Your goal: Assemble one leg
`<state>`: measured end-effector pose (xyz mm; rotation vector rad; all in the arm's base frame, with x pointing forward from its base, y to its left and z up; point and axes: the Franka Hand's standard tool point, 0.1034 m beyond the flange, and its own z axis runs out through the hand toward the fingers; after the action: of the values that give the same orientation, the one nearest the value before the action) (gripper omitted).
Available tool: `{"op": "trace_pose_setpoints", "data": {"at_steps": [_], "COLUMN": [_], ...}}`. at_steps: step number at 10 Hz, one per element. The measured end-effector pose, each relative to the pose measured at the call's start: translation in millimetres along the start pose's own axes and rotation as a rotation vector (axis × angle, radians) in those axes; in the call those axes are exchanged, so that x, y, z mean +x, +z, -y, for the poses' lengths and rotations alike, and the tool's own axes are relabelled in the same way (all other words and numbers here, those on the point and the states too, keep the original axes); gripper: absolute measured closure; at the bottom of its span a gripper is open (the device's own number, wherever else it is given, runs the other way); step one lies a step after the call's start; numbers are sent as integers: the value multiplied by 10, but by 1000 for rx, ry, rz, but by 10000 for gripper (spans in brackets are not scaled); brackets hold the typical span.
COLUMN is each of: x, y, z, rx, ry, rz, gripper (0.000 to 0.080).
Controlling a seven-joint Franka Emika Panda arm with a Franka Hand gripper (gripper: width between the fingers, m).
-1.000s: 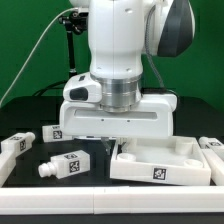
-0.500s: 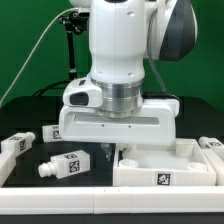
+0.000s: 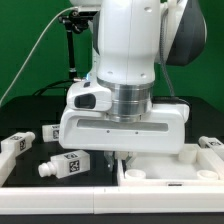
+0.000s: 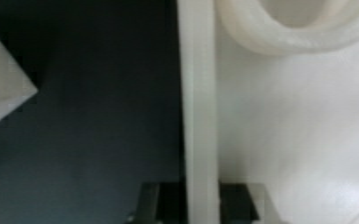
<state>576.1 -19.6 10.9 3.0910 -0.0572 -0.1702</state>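
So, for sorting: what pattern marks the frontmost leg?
Black-and-white square tag on the white leg; exterior view.

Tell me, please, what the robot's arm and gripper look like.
The arm is glossy white and rounded, with a dark grey joint cap and a ribbed silver wrist ring. The gripper has a wide white boxy body and dark fingers. No markings show.

The tabletop [image 3: 170, 172] lies on the exterior view's right. The gripper [image 3: 120, 158] is at its wall, one finger on each side. The near leg [image 3: 65, 163] lies just left of the tabletop. The back leg [image 3: 50, 131] and the far leg [image 3: 14, 146] lie further left. The right leg [image 3: 212, 145] lies by the tabletop's right side.
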Motion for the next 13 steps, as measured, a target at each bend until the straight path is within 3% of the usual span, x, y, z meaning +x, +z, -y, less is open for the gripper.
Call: {"op": "trace_pose_setpoints", "data": {"at_steps": [3,4,5,6,7,8,10,13], "x": [2,2,2,-9,-77,-190,-298,-394], "y": [-1,-1,-1,-20,-195,-384,-558,-523], "z": [-2,-3,-2,-22,-135,-292,-462,-436], "rx": [2,2,2,3,8,14,19,31], "ry": [1,1,1,6,22,47,83,79], "rz": [0,0,0,6,22,32,68,249], "gripper": [746,540,392,392,242,175,157,151]}}
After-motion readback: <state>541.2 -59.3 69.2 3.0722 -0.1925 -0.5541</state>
